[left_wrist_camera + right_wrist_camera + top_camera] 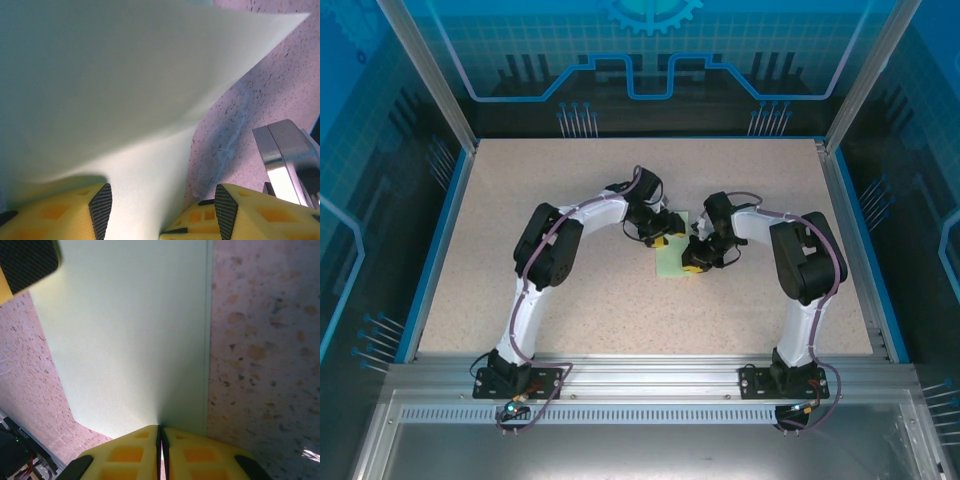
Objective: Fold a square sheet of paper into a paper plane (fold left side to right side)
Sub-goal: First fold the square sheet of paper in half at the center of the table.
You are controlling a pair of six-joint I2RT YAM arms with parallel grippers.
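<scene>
Nearest its wrist camera, the right gripper point(161, 449), with yellow plastic fingers, is closed tight at the near edge of the thin, pale mint-green square sheet of paper point(130, 340). It seems to pinch that edge, though it may only be pressing it down. The left gripper point(162, 215) stands apart, its jaws either side of a raised flap that arches up and over, unclamped. The sheet lies mid-table on the speckled beige tabletop point(620, 320), between the two wrists. By my judgement the left-to-right fold is under way: the flap is lifted across but not creased flat. Every dart fold remains to be made.
</scene>
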